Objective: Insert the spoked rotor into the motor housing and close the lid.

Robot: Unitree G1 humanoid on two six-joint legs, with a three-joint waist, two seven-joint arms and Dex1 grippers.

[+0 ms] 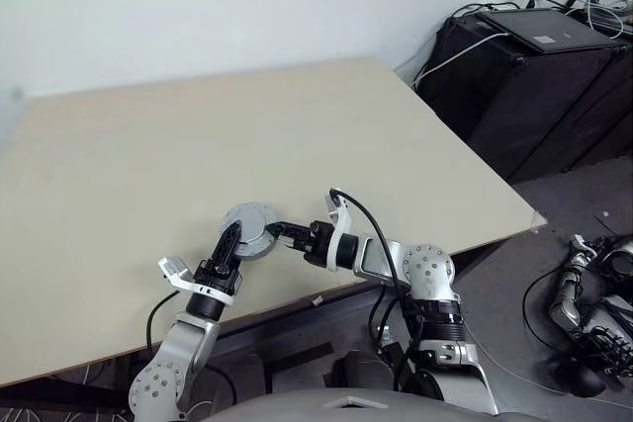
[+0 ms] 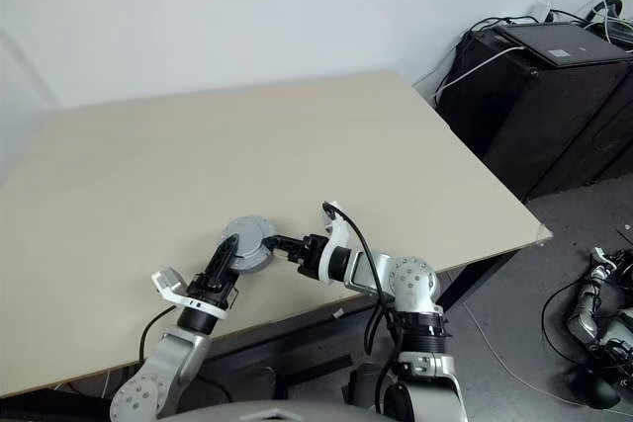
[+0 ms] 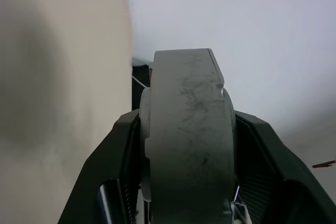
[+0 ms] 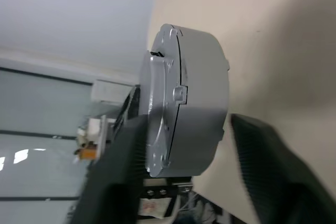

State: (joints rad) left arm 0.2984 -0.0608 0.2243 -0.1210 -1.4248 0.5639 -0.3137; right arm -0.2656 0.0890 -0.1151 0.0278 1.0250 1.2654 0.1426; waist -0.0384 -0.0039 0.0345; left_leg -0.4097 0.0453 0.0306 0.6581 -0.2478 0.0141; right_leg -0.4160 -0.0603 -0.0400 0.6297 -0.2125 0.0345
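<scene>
You are looking at a closed grey metal drum, the housing [image 1: 249,228] with the lid [image 4: 160,103] already seated on it, held up over the near edge of the table [image 1: 297,135]. Together they form a squat, round puck. Its rim is matt cast silver-grey, scuffed with fine dark scratches, and carries small raised lugs. In the right wrist view a thin seam runs round the body where the lid meets the housing, and the lid face is stepped, with a small boss standing out near the seam. The rotor is inside or hidden; you cannot see it.

Your left gripper [image 1: 232,242] is clenched on the drum: in the left wrist view its two black fingers [image 3: 123,156] press on the two flat faces, their ribbed pads against the metal.

Your right gripper [image 1: 282,231] comes in from the other side, level with the drum's rim. In the right wrist view its fingers [image 4: 118,166] stand apart on either side of the drum. One lies close to the lid face and the other is clear of the housing, with table showing in the gap, so it is released.

The table is a pale beige board, smooth and matt. To the right, beyond it, stands a black cabinet [image 1: 534,76] with white and black cables [image 1: 465,51] trailing over it.
</scene>
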